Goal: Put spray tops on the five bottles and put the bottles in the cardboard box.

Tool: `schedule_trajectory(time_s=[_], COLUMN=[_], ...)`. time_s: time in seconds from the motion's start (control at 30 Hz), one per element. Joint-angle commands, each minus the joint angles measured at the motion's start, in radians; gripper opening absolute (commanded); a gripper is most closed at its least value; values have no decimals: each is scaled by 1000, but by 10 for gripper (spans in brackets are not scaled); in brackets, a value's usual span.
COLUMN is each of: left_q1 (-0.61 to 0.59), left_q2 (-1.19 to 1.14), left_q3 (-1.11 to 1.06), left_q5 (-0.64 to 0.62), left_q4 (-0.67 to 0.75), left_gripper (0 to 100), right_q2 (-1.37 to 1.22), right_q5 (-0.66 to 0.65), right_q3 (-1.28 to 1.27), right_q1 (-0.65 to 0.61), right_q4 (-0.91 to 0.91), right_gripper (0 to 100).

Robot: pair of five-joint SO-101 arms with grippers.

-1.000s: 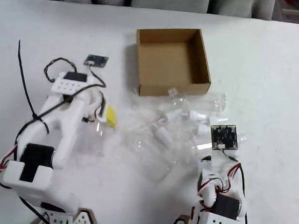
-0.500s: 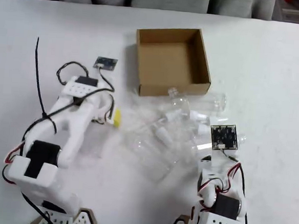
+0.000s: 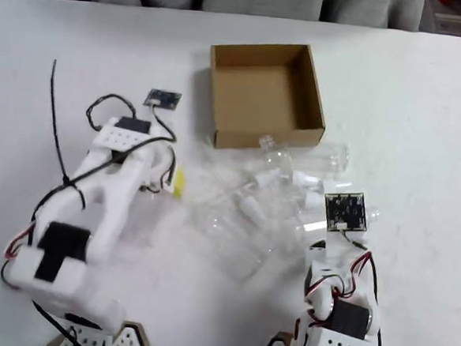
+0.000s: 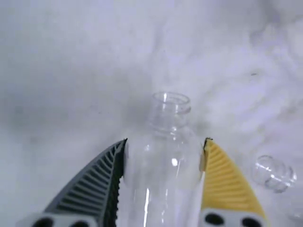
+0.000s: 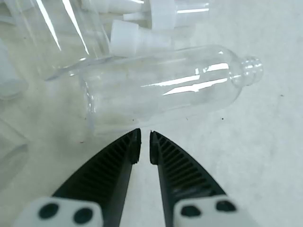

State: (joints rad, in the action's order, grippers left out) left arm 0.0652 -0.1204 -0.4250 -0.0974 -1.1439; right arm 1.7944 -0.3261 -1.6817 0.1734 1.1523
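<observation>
Step in hand: capping a first bottle. Left gripper (image 4: 165, 142) is clamped on an uncapped bottle (image 4: 169, 111), left of the pile; box (image 3: 269, 136) holds nothing. Right gripper (image 5: 143, 137), almost closed and empty, sits just beside a lying bottle (image 5: 161, 90). Next move likely calls for the right gripper to fetch a spray top (image 5: 130, 40).

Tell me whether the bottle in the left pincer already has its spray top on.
No: the bottle gripped by the left pincer shows a bare, open neck with nothing screwed onto it.
</observation>
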Motion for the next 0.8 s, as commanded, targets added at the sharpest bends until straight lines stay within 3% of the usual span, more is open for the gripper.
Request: schedule_trajectory(time_s=[0.0, 0.23, 0.43, 0.6, 0.77], left_q1=[8, 7, -16, -122, -217], left_q2=[280, 720, 980, 1101, 1119], left_q3=[-34, -324, -548, -647, -666], left_q5=[-15, -20, -21, -52, -150], left_q4=[-23, 186, 321, 402, 423], left_gripper=[60, 63, 63, 61, 61], right_q2=[5, 5, 2, -4, -50], right_q5=[-14, -14, -14, -14, -14], right_q3=[-8, 25, 61, 80, 253], right_q1=[7, 12, 116, 105, 81], right_q4=[5, -7, -67, -147, -79], right_gripper=[17, 16, 17, 16, 16])
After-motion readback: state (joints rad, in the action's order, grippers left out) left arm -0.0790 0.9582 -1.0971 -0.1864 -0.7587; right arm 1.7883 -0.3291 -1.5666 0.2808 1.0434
